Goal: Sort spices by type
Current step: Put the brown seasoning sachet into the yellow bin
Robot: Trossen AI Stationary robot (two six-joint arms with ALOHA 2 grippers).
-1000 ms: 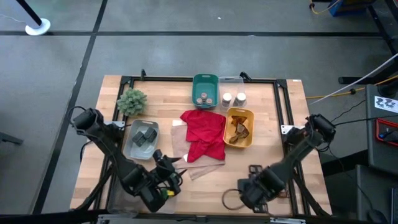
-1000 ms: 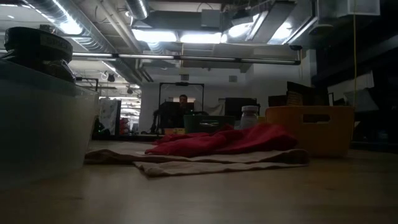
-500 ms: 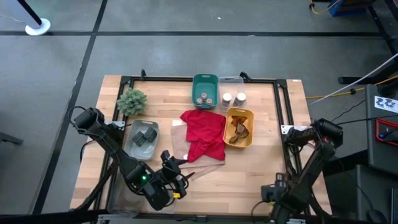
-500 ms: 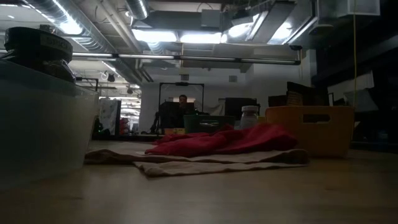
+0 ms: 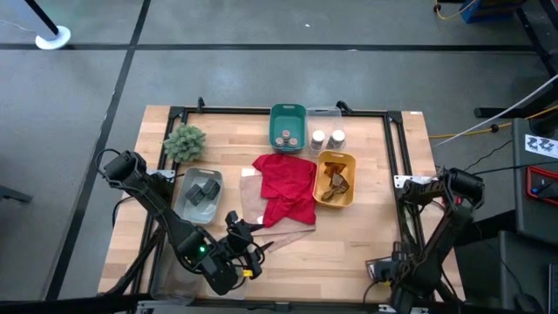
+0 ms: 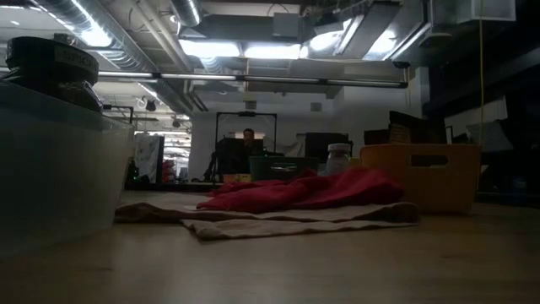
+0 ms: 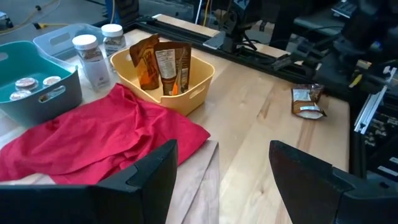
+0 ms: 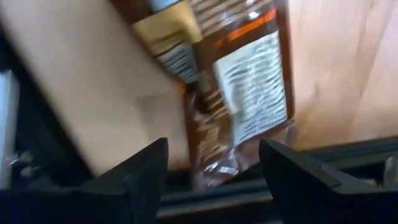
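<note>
A brown foil packet [image 8: 242, 93] lies flat on the wood by the frame rail at the table's near right corner; it also shows in the left wrist view [image 7: 306, 101]. My right gripper [image 5: 384, 272] hangs over it, pointing steeply down. It is open [image 8: 214, 155], with the packet's lower end showing between its fingers. More brown packets stand in the yellow bin [image 5: 336, 179]. Tan-lidded jars sit in the teal bin [image 5: 288, 126], white-lidded jars [image 5: 327, 138] in a clear bin, and dark tins in the grey bin [image 5: 200, 194]. My left gripper [image 5: 246, 253] waits open [image 7: 224, 162] near the front left.
A red cloth [image 5: 286, 187] lies crumpled at the table's middle on a tan sheet [image 5: 261, 218]. A bushy green plant [image 5: 185, 141] stands at the far left. A black frame rail [image 5: 397, 166] runs along the table's edges. Bare wood lies between the cloth and the right arm.
My right gripper has swung from the near middle toward the table's near right corner. It has sunk and tipped to point more steeply down, staying open. My left gripper has shifted slightly toward the cloth and then kept still.
</note>
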